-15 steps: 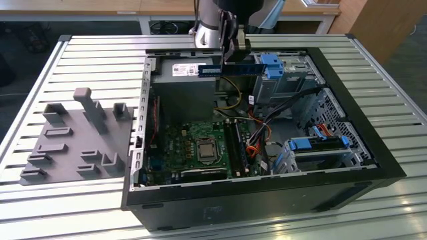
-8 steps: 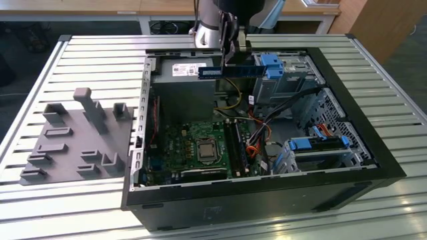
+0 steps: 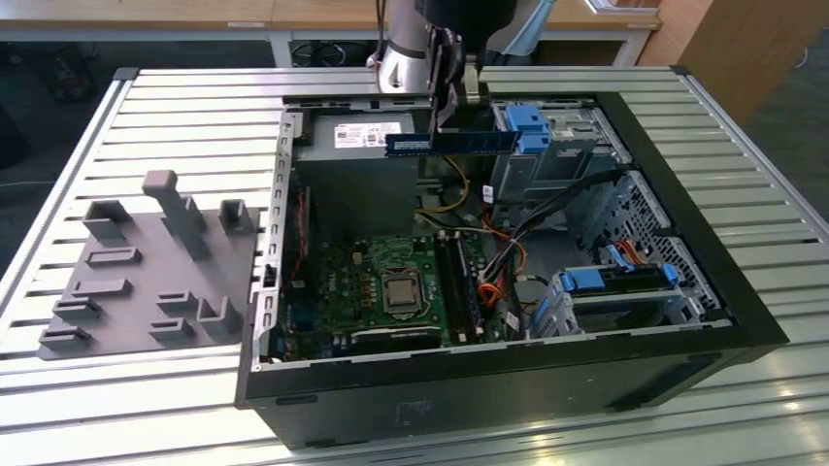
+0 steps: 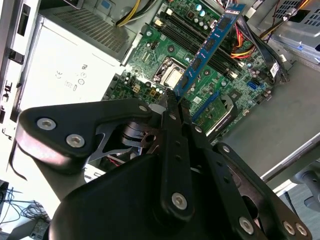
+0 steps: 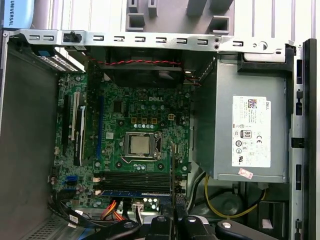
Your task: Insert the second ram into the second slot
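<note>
I'm looking into the open computer case (image 3: 492, 388), which is lying on its side so the motherboard (image 3: 369, 286) and its memory slots (image 5: 132, 180) are facing up for a top-down approach. I'm carrying the second ram (image 3: 447, 143) level in the air above the case, well apart from those slots. The gripper (image 4: 172, 101) is clamping its fingers together on the stick's upper edge, leaving the contact edge free.
</note>
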Action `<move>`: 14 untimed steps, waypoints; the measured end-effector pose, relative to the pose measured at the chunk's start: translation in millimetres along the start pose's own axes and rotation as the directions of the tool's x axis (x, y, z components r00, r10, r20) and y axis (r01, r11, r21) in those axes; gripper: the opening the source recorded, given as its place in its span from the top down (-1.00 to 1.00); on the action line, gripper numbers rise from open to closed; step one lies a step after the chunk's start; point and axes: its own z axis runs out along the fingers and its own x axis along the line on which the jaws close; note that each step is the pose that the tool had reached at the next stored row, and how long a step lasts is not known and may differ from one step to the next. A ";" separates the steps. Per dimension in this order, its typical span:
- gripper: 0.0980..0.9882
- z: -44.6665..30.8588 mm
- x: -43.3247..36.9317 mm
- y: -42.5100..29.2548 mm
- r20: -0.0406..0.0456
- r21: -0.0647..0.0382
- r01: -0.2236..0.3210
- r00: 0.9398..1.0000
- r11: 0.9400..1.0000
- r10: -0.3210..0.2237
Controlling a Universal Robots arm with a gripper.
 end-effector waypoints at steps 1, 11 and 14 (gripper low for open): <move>0.91 0.0 0.0 0.0 0.000 0.000 0.000 1.000 1.000 0.000; 0.91 0.3 0.5 0.0 0.000 0.000 -0.031 1.000 1.000 0.031; 0.91 0.5 1.7 -0.1 0.000 0.000 -0.044 0.999 0.999 0.044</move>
